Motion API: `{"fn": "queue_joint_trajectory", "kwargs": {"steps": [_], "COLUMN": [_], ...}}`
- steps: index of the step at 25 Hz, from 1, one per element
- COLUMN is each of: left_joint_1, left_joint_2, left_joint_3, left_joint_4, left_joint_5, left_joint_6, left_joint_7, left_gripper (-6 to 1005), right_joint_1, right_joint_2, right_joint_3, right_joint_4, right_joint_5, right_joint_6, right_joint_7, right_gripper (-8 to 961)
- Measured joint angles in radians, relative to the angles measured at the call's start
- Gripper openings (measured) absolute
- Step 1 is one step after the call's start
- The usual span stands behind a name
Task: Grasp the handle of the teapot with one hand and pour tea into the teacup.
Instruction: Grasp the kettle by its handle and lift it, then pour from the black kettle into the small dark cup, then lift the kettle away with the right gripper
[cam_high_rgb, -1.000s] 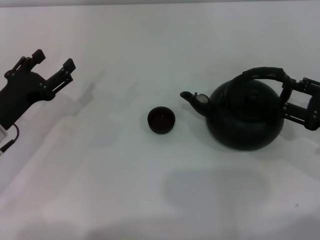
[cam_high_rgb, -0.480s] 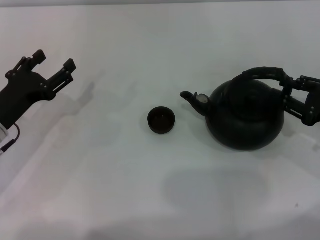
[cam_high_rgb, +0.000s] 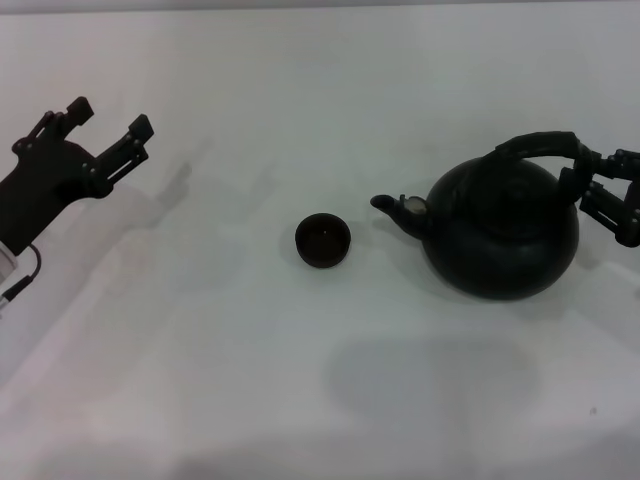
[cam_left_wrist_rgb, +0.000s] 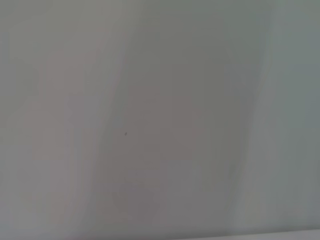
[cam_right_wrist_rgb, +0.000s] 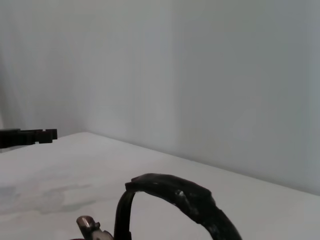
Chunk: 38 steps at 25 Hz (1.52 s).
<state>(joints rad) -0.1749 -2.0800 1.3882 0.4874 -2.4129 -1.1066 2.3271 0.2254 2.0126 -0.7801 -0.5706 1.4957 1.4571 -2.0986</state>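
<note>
Matte black against the white worktop (cam_high_rgb: 300, 380), the teapot (cam_high_rgb: 505, 235) sits at about three o'clock of the scene, its short spout (cam_high_rgb: 395, 208) pointing toward nine o'clock. The small dark teacup (cam_high_rgb: 322, 240) stands near the middle, just beyond the spout tip and apart from it. The ribbed handle (cam_high_rgb: 540, 143) arches over the pot's top, leaning toward three o'clock; the right hand (cam_high_rgb: 597, 190) is closing on its end there. In the right wrist view the handle (cam_right_wrist_rgb: 182, 195) curves close below the camera, with the spout's pale tip (cam_right_wrist_rgb: 87, 223) beside it. Farther off at ten o'clock, the left hand (cam_high_rgb: 105, 125) hangs above the worktop with its fingers (cam_high_rgb: 135, 135) spread apart, holding nothing.
</note>
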Motion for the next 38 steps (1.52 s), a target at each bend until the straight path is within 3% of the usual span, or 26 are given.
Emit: {"fn": "queue_joint_trajectory", "kwargs": {"steps": [8,28,33,38], "left_joint_1": [-0.007,0.0,-0.009,-0.009], "left_joint_2": [0.0,0.0,-0.001,-0.001], "left_joint_3": [0.0,0.005,0.006,0.006], "left_joint_4": [-0.002,-0.013,-0.048,-0.062], "left_joint_5": [0.0,0.0,0.0,0.0], "left_joint_6": [0.001,-0.007,-0.006,-0.006], "left_joint_7": [-0.003,-0.008,-0.004,-0.003], "left_gripper": [872,861,861,861], "right_joint_1": [0.0,0.037,0.045,0.04], "right_joint_2": [0.0,0.008,0.01,0.011], "right_joint_3": [0.01,0.007,-0.133,-0.387], "right_joint_4": [0.004,0.015,0.002,-0.075], "right_joint_5": [0.028,0.254,0.366,0.526], "right_joint_6": [0.002,-0.012,-0.051,-0.198], "right_joint_7": [-0.021,-0.062,-0.076,-0.109], "right_gripper": [200,163,155,152]}}
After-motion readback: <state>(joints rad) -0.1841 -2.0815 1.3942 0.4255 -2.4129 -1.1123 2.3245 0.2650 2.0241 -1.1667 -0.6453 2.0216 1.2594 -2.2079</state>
